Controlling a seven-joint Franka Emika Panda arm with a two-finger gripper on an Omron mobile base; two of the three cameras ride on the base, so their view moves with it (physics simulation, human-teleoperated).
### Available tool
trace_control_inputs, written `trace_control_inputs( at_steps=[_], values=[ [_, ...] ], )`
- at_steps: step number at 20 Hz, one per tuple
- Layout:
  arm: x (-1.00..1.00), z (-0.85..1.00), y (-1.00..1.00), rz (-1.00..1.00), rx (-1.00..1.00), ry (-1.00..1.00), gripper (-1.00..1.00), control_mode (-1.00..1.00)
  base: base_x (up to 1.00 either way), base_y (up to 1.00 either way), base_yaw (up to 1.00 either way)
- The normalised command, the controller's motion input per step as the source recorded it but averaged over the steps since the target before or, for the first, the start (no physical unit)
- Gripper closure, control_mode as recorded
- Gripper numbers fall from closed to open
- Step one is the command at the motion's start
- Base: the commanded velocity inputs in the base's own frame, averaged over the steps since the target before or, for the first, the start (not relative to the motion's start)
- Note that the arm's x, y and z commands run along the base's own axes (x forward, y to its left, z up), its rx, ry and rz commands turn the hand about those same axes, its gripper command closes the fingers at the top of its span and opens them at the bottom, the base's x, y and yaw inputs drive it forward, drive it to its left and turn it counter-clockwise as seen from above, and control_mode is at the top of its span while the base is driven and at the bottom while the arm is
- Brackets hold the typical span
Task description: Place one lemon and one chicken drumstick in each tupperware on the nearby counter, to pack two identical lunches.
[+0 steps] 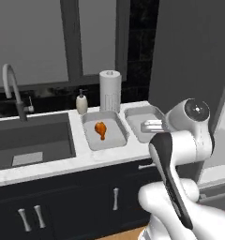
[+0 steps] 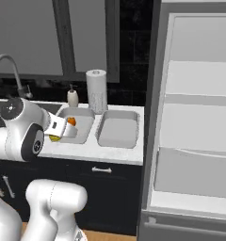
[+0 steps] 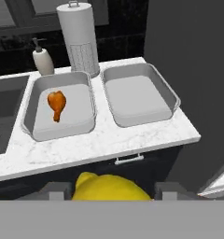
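Lemon [image 3: 109, 187]: held between the fingers of the gripper [image 3: 109, 192], in the air in front of the counter [image 3: 104, 142].
Drumstick [image 3: 57, 104]: lies in the left container [image 3: 88, 122], alone there.
Right container [image 3: 172, 100]: placed just beside the left one, nothing seen inside.
Behind the containers: a paper towel roll [image 3: 78, 39] and a soap bottle [image 3: 43, 59] are standing.
Sink [image 1: 34, 140]: set to the left.
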Motion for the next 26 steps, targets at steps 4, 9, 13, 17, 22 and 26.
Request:
trace_control_inputs(
  at_steps=[4, 9, 13, 17, 22, 26],
  values=[
    [0.00, 0.00, 0.00, 0.00, 0.00, 0.00, 1.00, 1.00, 1.00, 1.00, -0.09],
    [0.39, -0.12, 0.15, -0.02, -0.03, 0.01, 1.00, -1.00, 0.40, 0.37, -0.03],
    [0.34, -0.14, -0.50, 0.00, 0.00, 0.07, 1.00, -1.00, 0.00, 0.00, 0.00],
    [0.19, -0.37, -0.70, 0.02, 0.02, 0.02, 1.00, -1.00, 0.00, 0.00, 0.00],
    [0.36, -0.74, -0.34, 0.05, 0.05, 0.00, 1.00, -1.00, 0.00, 0.00, 0.00],
    [0.57, -0.66, -0.17, 0.05, 0.07, 0.00, 1.00, -1.00, 0.00, 0.00, 0.00]
  ],
)
